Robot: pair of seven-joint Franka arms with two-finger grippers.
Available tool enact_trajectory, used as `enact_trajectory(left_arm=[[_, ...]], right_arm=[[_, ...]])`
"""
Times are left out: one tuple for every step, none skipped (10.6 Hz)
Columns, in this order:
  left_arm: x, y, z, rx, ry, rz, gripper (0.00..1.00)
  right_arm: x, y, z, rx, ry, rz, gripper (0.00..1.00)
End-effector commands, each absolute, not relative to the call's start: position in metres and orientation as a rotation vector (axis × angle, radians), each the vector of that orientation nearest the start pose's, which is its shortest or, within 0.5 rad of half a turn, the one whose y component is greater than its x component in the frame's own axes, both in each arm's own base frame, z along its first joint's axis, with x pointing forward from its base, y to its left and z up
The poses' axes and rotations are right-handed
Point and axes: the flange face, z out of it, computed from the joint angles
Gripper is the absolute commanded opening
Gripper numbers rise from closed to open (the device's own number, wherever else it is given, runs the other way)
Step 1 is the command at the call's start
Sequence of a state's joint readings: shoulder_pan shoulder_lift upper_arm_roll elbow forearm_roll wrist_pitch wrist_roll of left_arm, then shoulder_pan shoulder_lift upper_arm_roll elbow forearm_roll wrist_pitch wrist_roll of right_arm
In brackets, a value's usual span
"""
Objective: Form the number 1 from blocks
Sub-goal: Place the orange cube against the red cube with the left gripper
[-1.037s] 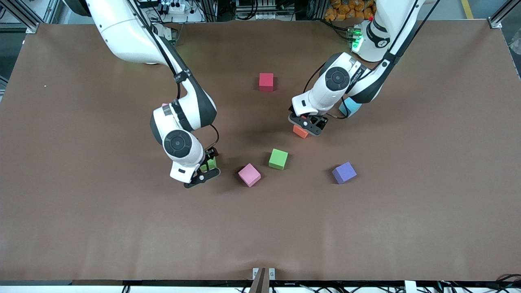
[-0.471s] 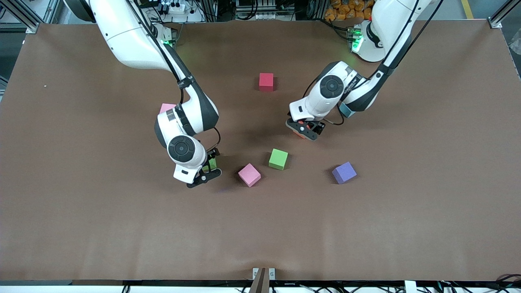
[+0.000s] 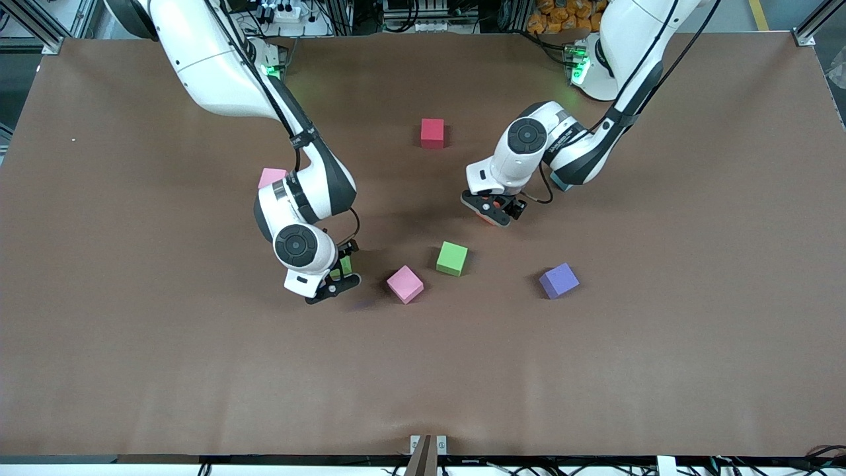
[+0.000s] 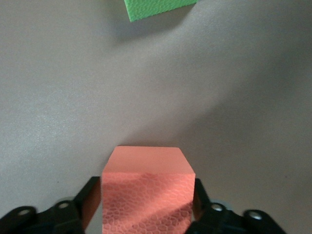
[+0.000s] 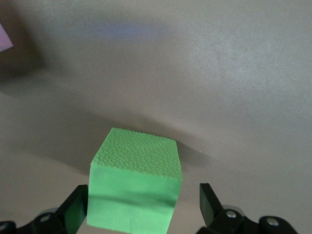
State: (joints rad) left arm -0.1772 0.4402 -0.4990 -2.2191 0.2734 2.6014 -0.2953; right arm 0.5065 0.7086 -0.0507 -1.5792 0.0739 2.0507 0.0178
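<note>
Step in hand: gathering blocks for the figure 1; no column is laid yet.

The left gripper [image 3: 490,213] is starting to close its wide jaws around the orange block [image 4: 146,190], just above the table [image 3: 661,330], over a spot farther from the front camera than the loose green block [image 3: 452,258].

The right gripper [image 3: 336,277] is straddling the second green block [image 5: 134,185] near the pink block [image 3: 404,284]. Its jaws are standing wide, with a gap showing at one finger.

The cubes have no long axis. The orange block is sitting square to the fingers; the green one is sitting slightly skewed.

Next, in my judgement: closing on the green block and setting the blocks edge to edge in one line.
</note>
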Motion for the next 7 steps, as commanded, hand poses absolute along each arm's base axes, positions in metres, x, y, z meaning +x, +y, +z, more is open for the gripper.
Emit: enact_trajectory(left_arm=[[0.412, -0.369, 0.213, -3.114, 0.669, -0.024, 0.00], [0.412, -0.374, 0.224, -3.137, 0.509, -0.034, 0.00], [0.407, -0.382, 0.237, -3.161, 0.307, -0.049, 0.00], [0.400, -0.392, 0.244, -3.180, 0.116, -0.049, 0.00], [0.394, -0.404, 0.248, -3.200, -0.069, -0.043, 0.00], [0.376, -0.424, 0.250, -3.210, -0.175, -0.026, 0.00], [0.366, -0.433, 0.250, -3.210, -0.244, -0.014, 0.00]], right_arm=[[0.600, 0.303, 0.195, -3.068, -0.633, 0.384, 1.00], [0.599, 0.304, 0.192, -3.067, -0.634, 0.392, 1.00], [0.598, 0.305, 0.190, -3.067, -0.636, 0.396, 1.00], [0.598, 0.306, 0.190, -3.068, -0.640, 0.389, 0.96], [0.598, 0.307, 0.191, -3.068, -0.642, 0.379, 0.32], [0.597, 0.310, 0.192, -3.067, -0.647, 0.375, 0.00], [0.597, 0.311, 0.192, -3.067, -0.649, 0.375, 0.00]])
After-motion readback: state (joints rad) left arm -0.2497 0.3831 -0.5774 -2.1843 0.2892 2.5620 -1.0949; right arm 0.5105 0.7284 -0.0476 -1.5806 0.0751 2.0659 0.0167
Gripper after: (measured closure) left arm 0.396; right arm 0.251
